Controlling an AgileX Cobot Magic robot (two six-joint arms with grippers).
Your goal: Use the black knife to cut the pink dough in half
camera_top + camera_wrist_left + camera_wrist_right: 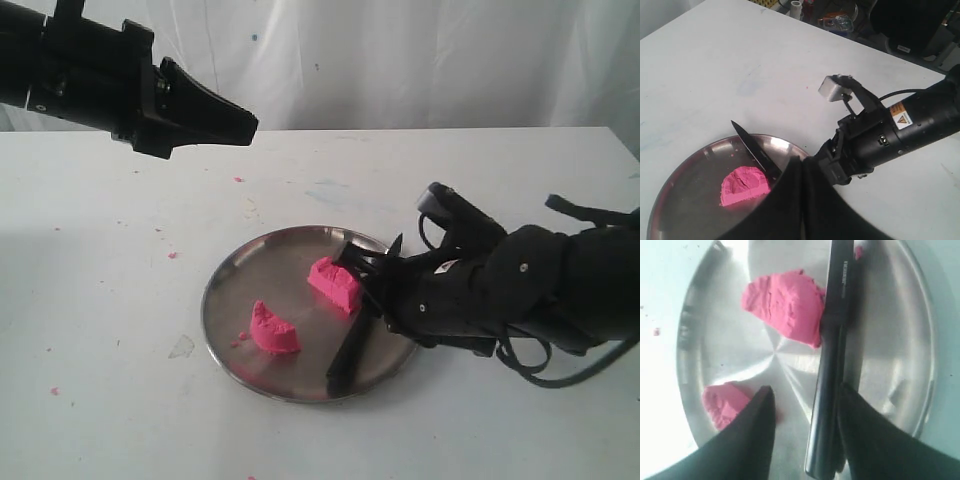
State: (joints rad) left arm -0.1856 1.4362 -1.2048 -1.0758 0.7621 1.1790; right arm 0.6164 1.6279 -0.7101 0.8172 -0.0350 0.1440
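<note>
The pink dough lies in two half-lumps on the steel plate [218,300]: one at the front left [272,330], one toward the middle right [336,283]. The black knife [348,355] lies flat on the plate's right part, right beside that second lump. My right gripper [368,275] stands open low over the knife. In the right wrist view the knife [832,340] rests between the spread fingers [806,389], close against one of them, with both lumps [785,305] [722,402] visible. My left gripper [245,125] hangs shut high at the back left, holding nothing [801,162].
Tiny pink crumbs [172,255] dot the white table [120,400] around the plate. The right arm's bulky black body [540,290] covers the table to the plate's right. In the left wrist view clutter [835,20] sits beyond the table's far edge.
</note>
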